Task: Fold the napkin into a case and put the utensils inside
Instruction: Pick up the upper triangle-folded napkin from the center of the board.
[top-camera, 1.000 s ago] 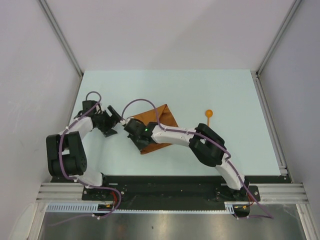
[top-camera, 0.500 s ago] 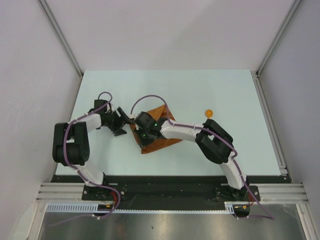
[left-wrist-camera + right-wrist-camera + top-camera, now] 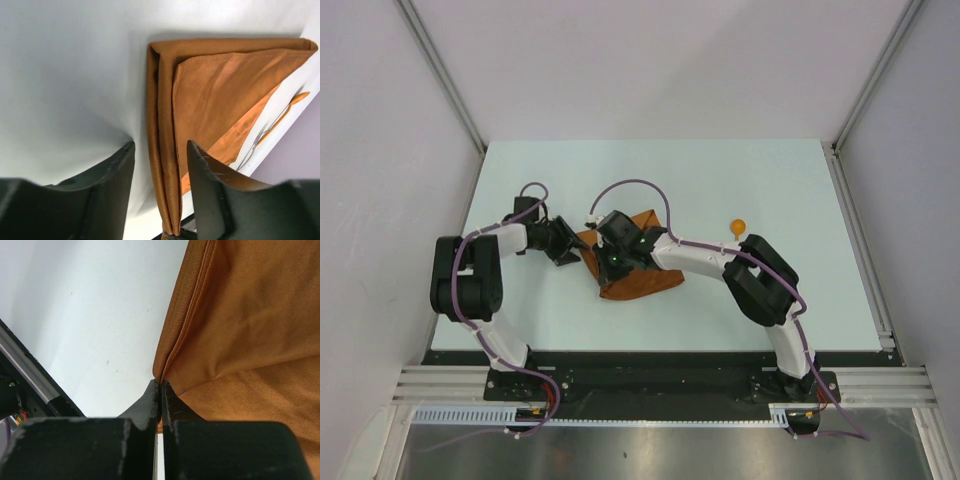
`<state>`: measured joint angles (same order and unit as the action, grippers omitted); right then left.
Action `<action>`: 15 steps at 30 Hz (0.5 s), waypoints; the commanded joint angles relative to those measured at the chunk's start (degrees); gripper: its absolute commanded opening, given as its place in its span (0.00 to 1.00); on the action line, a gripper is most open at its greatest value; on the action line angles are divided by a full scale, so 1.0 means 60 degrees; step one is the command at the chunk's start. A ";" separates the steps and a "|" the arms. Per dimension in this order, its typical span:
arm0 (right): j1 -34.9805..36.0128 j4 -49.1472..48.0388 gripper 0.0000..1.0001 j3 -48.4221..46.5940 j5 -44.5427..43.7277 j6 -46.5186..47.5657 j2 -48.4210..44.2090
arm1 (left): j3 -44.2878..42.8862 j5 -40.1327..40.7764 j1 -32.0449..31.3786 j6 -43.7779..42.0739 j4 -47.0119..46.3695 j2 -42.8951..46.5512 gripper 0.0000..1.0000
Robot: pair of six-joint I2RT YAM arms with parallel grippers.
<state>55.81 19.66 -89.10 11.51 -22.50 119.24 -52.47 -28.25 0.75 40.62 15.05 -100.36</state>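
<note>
The rust-orange napkin [image 3: 645, 280] lies folded in layers at the table's middle, partly under my right arm. My right gripper [image 3: 160, 385] is shut on the napkin [image 3: 240, 325], pinching its folded edge at a corner and holding it slightly raised. My left gripper [image 3: 161, 150] is at the left end, its jaws apart on either side of the layered edge of the napkin [image 3: 220, 85], with gaps on both sides. The spoon [image 3: 738, 227] with its orange bowl lies to the right. In the left wrist view the spoon [image 3: 298, 97] and thin fork tines [image 3: 251, 148] show beyond the cloth.
Grey walls with metal rails border the pale table [image 3: 750, 180] on the left, right and back. A black base rail [image 3: 650, 370] runs along the near edge. Purple cables loop over both arms.
My left gripper has moved right up to the napkin's left edge and its jaws have narrowed. My right arm has shifted up with the pinched cloth, which now looks more folded.
</note>
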 commanded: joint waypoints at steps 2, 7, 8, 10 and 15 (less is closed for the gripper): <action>0.0014 -0.0493 0.00 -0.0004 0.0426 -0.0102 -0.0406 | -0.0439 0.0636 -0.0053 -0.0047 -0.0076 -0.0602 0.39; 0.0146 -0.0581 0.00 -0.0004 0.0557 -0.0073 -0.0318 | -0.0908 0.0753 -0.0053 -0.0164 0.0012 -0.0852 0.25; 0.0161 -0.0581 0.00 -0.0004 0.0558 -0.0102 -0.0347 | -0.0923 0.0768 -0.0052 -0.0193 -0.0003 -0.0852 0.19; 0.0205 -0.0596 0.00 0.0011 0.0587 -0.0117 -0.0376 | -0.1055 0.0928 -0.0067 -0.0382 0.0303 -0.0823 0.06; 0.0482 -0.0771 0.00 0.0011 0.0865 -0.0263 -0.0362 | -0.1099 0.1865 -0.0067 -0.0983 0.1254 0.0038 0.00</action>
<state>56.69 17.23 -88.99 13.52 -22.63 119.24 -57.69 -24.69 0.51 38.96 18.02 -104.62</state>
